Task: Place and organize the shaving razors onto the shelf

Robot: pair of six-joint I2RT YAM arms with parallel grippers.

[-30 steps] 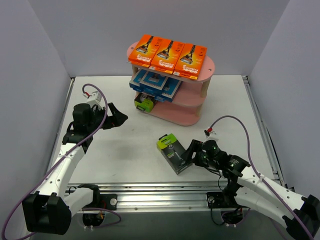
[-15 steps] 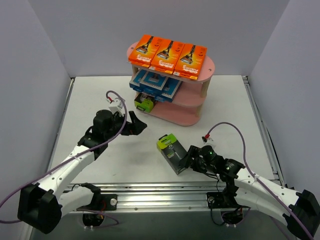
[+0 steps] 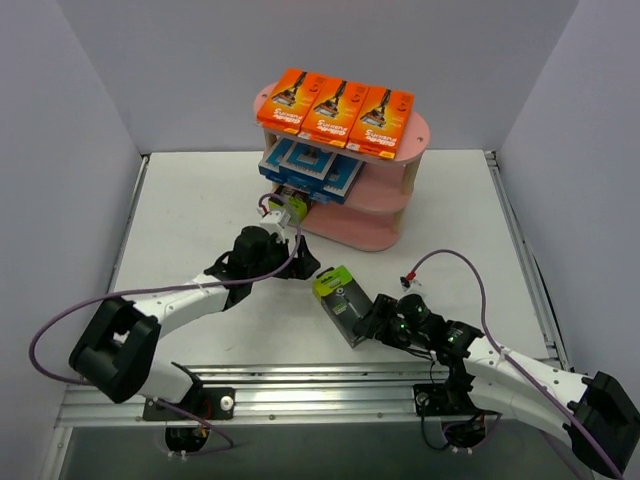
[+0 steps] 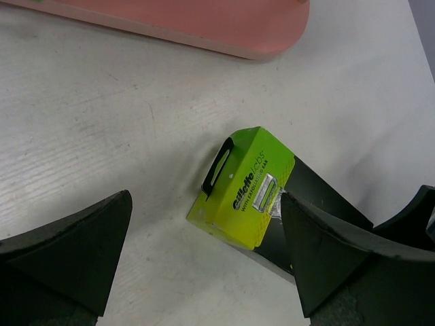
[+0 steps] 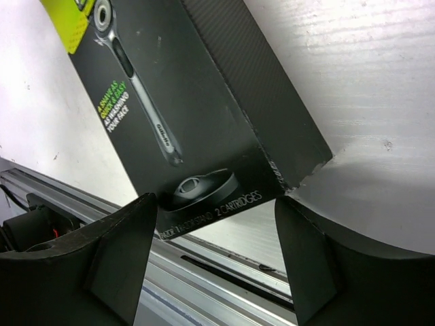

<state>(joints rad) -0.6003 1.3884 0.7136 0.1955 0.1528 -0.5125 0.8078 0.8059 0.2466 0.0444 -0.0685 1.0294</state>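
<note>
1. the left gripper (image 4: 204, 195) has its jaws spread wide and holds nothing. in the left wrist view its dark fingers sit at lower left and lower right, with the lime end of the loose pack (image 4: 248, 187) lying between them at centre frame.
2. the right gripper (image 5: 217, 198) flanks the dark end of that same pack. its fingers show at lower left and lower right of the right wrist view, and the right-hand one seems to meet the pack's corner. i cannot tell whether it pinches the pack or only straddles it.
3. the loose pack lies flat on the table (image 3: 200, 200), at lower centre of the top view and apart from the shelf (image 3: 372, 228), with its lime end toward the shelf.
4. the shelf stands at upper centre. the orange packs (image 3: 335, 110) line the top board and the blue-and-white packs (image 3: 310, 168) fill the middle. a shelved black-and-lime pack (image 3: 290, 208) sits at the left end of the bottom board, so the loose one probably belongs beside it.
5. both grippers crowd one pack, so either one closing in further could knock into the other.
6. the pack is flat on the table, so a finger may skid it along rather than get under it.
7. a hold on one corner alone would let the pack twist or drop once lifted.
8. the bottom tier looks low, so a tilted entry could catch the middle board or shove the shelved pack out of line.
</note>
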